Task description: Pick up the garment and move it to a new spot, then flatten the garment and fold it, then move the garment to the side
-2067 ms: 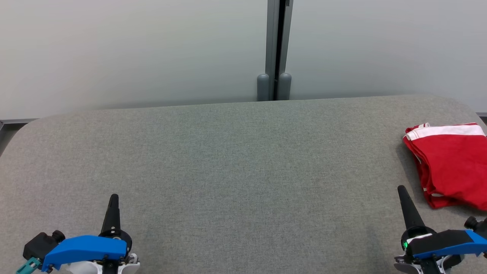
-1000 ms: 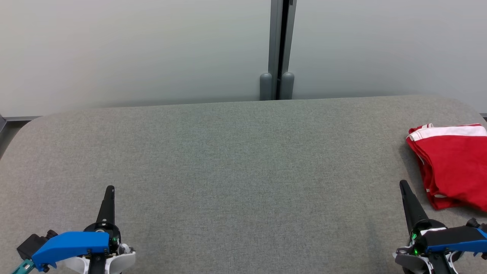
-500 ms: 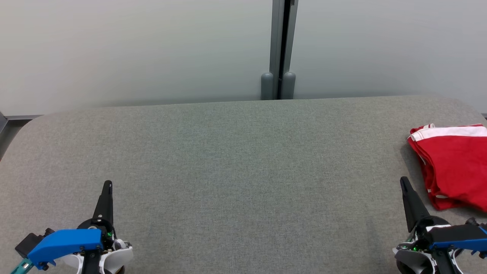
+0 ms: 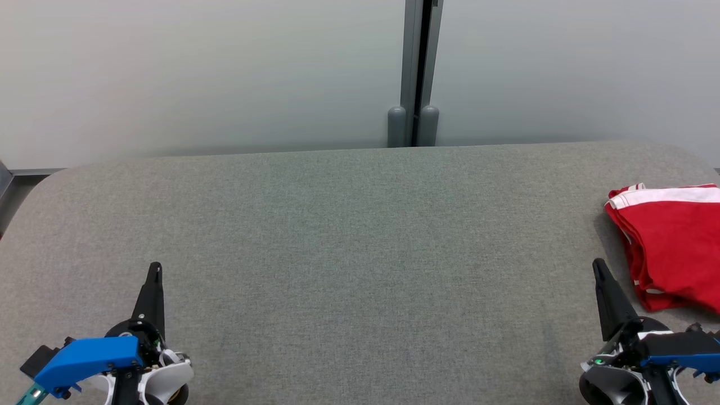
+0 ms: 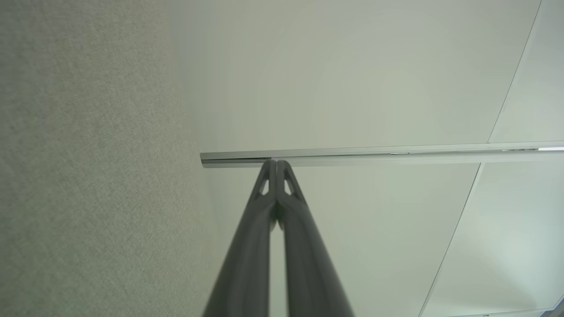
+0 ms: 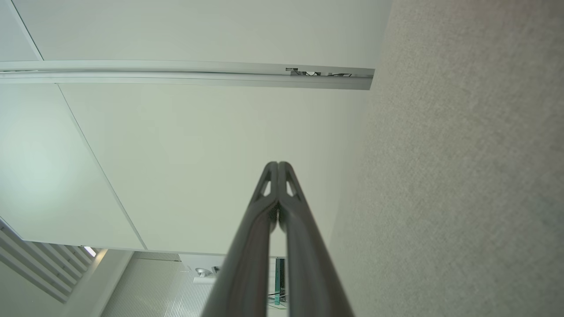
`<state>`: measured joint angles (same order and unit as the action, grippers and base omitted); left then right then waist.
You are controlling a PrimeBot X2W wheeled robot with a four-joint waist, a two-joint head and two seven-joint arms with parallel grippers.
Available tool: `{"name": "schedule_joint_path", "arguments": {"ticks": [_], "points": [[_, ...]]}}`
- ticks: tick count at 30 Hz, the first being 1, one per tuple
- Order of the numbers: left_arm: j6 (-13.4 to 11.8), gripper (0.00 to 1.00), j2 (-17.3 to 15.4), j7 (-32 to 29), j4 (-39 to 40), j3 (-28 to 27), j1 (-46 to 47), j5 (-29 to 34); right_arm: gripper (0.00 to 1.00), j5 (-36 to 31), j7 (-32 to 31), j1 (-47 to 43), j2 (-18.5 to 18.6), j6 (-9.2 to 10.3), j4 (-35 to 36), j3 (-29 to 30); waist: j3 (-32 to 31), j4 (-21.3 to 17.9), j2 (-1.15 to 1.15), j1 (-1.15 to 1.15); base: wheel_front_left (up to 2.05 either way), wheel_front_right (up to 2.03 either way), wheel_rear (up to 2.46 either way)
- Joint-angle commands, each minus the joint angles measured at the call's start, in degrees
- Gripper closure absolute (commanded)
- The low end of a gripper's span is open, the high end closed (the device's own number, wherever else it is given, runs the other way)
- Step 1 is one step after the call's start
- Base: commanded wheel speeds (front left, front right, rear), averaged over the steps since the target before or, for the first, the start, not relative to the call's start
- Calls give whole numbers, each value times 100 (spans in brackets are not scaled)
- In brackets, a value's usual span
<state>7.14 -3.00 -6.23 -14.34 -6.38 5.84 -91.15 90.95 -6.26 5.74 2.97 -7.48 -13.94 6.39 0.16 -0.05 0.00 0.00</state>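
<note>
The grey felt-covered bench (image 4: 349, 242) spreads wide in front of the robot, bare across its middle. Behind it stands a pale wall (image 4: 197, 73) with a dark post (image 4: 419, 67) running down to the bench's far edge.

The garment (image 4: 672, 247), red with a white band along its far side, lies in a folded stack at the far right of the bench and is cut off by the edge of the head view. To my eye the fold and the move aside look done.

The left arm (image 4: 93, 357) sits low at the near left, well apart from the cloth. The right arm (image 4: 675, 346) is at the near right. Both pairs of jaws are pressed together on nothing, and the right pair's tip is near the stack's near-left corner without touching it.

That closeness is the risk. A sideways swing of the right arm could catch the loose layered edges and pull the fold open. It could also shove the stack further right, and I cannot see how much bench is left on that side.
</note>
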Motion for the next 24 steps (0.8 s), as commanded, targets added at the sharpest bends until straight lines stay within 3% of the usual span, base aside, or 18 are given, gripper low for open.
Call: {"name": "schedule_joint_path", "arguments": {"ticks": [1, 24], "points": [[61, 100, 17, -32, 41, -19, 66, -84, 100, 98, -31, 79, -14, -2, -14, 24, 1, 2, 0, 0, 0, 0, 0], [48, 100, 24, -51, 47, -34, 64, -131, 100, 152, -44, 87, -15, -2, -16, 26, 2, 5, 0, 0, 0, 0, 0]]}}
